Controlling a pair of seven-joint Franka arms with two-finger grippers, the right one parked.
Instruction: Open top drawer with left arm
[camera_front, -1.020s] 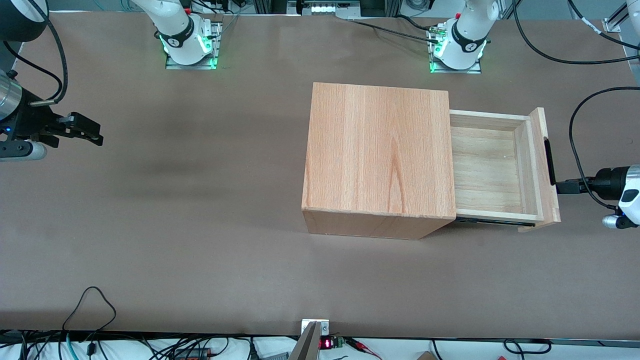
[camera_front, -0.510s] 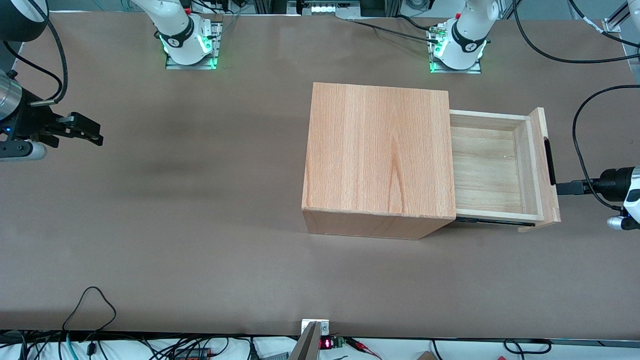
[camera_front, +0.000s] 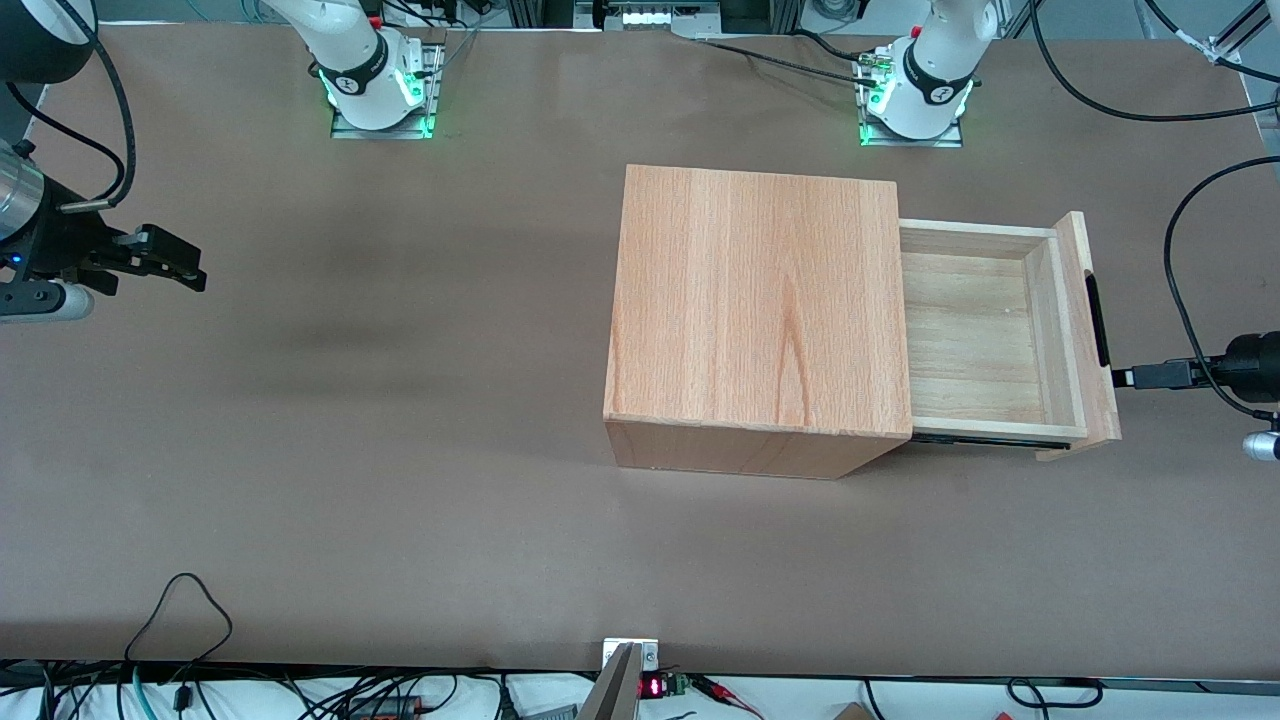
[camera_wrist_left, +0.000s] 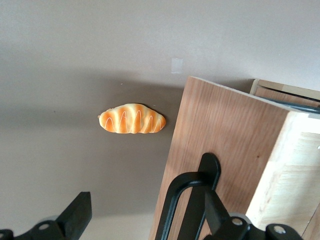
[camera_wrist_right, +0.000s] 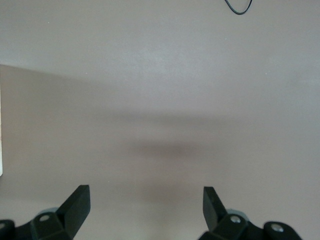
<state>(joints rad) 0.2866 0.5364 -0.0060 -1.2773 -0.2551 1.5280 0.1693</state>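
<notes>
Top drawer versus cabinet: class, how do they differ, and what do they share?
The top drawer is a shallow open tray with a black handle; the cabinet is a taller plain-topped box. The drawer's wood is paler, the cabinet's redder. Both are wooden. The open gripper sits in front of the drawer.

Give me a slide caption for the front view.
Top drawer pulled out of the cabinet; left arm's gripper open, just clear of the handle.
</notes>
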